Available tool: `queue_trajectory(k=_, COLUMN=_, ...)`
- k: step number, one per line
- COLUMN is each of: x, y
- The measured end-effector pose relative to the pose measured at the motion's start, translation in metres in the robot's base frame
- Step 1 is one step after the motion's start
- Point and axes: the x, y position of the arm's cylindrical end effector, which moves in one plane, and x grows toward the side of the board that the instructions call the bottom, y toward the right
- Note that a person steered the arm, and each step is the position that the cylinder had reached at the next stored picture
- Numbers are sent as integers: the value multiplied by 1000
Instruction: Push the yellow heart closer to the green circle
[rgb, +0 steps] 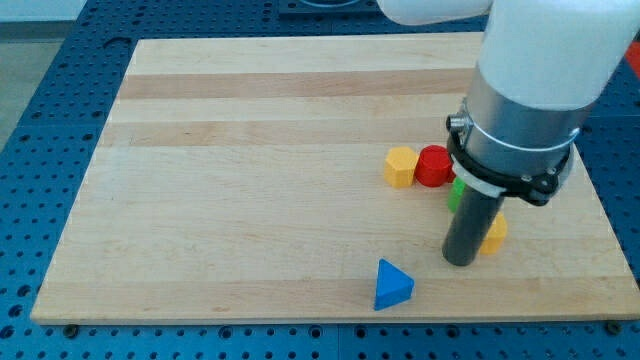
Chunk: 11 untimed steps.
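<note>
The wooden surface (250, 200) fills most of the view, a pale rectangular board resting on a blue perforated base (40, 120) that shows along the view's left, right and bottom edges. The robot arm (540, 70) enters from the view's top right: a large white housing, then a grey cylindrical section with a black clamp ring, then the straight dark rod descending to the surface. This unit carries no jaws, so no spread or pinched state applies; the rod is the only working end. My tip (461, 262) rests on the surface at the view's lower right, just beside the yellow heart (494, 235), which lies immediately to the tip's right and is partly hidden behind the rod; whether the two touch cannot be determined. The green circle (455, 193) sits directly above the tip, mostly covered by the rod and clamp ring, with only a small green edge exposed. The heart is therefore near the green circle, slightly below it and to its right. The red block (433, 165), apparently round, stands just above and left of the green circle, touching the yellow hexagon (400, 166) on its left. The blue triangle (392, 285) lies apart from the group, near the surface's bottom edge, left of the tip.
</note>
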Motion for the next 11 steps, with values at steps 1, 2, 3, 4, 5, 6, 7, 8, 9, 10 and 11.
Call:
queue_trajectory(k=1, x=36, y=31)
queue_trajectory(k=2, x=42, y=55)
queue_trajectory(k=3, x=36, y=59)
queue_trajectory(k=4, x=23, y=57)
queue_trajectory(k=5, x=20, y=44)
queue_trajectory(k=6, x=20, y=11)
queue_trajectory(k=7, x=16, y=-14)
queue_trajectory(k=8, x=-1, y=-14)
queue_trajectory(k=9, x=-1, y=4)
queue_trajectory(k=10, x=-5, y=9)
queue_trajectory(k=11, x=-12, y=13)
